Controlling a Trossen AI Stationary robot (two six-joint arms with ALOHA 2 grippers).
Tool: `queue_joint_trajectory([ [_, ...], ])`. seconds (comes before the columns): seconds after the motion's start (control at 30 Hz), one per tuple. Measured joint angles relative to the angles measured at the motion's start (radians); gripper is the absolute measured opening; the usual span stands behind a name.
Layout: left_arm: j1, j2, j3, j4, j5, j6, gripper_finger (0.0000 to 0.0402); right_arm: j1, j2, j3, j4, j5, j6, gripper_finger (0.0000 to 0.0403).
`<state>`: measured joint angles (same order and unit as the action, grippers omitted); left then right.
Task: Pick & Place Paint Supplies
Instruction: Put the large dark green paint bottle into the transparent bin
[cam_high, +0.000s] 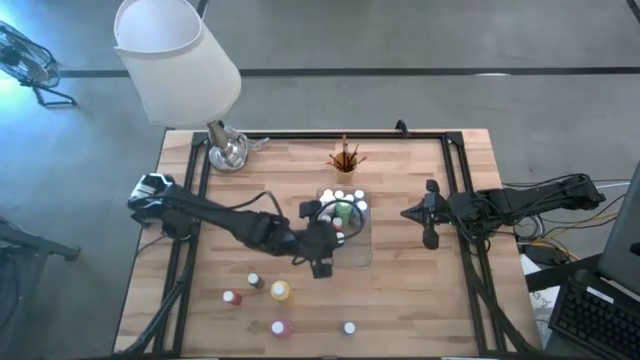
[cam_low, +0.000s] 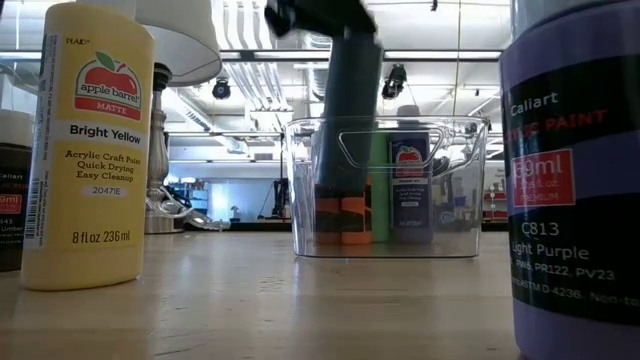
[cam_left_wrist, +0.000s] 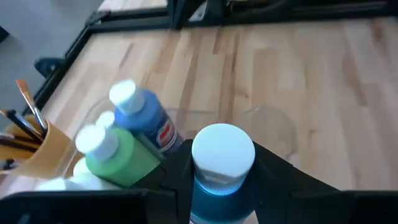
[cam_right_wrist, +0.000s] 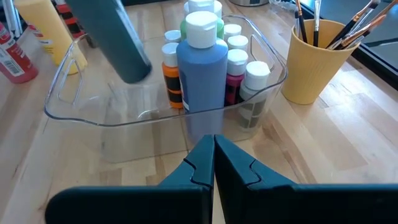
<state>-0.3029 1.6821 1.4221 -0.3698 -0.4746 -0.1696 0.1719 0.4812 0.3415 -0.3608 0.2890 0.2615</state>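
Note:
My left gripper (cam_high: 322, 245) is over the near left part of the clear tray (cam_high: 365, 250), shut on a teal paint bottle (cam_left_wrist: 222, 155) with a white cap. In the right wrist view this teal bottle (cam_right_wrist: 115, 37) slants over the tray's open part. Several bottles stand on their bases at the tray's far end, among them a blue one (cam_right_wrist: 202, 68), a green one (cam_left_wrist: 118, 158) and an orange one (cam_right_wrist: 172, 78). My right gripper (cam_high: 412, 213) waits shut to the right of the tray, touching nothing. My left gripper pinches the teal bottle just under its white cap (cam_left_wrist: 217, 186), one finger (cam_left_wrist: 273, 177) on either side. The fingers come slanting down from the table's left. The bottle hangs tilted below them, its lower end (cam_right_wrist: 134, 68) above the tray's floor.
A pale yellow cup (cam_high: 345, 160) with brushes stands behind the tray. Loose bottles stand near the front edge: brown (cam_high: 254, 282), yellow (cam_high: 280, 290), red (cam_high: 232, 297), pink (cam_high: 282, 327) and a white-capped one (cam_high: 348, 327). A lamp (cam_high: 228, 150) stands at the far left.

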Motion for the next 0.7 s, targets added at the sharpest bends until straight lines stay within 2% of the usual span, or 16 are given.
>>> queue_joint_trajectory([
  [0.53,0.077,-0.005,-0.260,0.279,0.043,-0.036,0.0121,0.000,0.000,-0.004,-0.001,0.000,0.000,0.0008],
  [0.7,0.089,-0.009,-0.298,0.334,0.050,-0.042,0.0121,0.000,0.000,-0.008,0.000,0.000,0.000,0.0008],
])
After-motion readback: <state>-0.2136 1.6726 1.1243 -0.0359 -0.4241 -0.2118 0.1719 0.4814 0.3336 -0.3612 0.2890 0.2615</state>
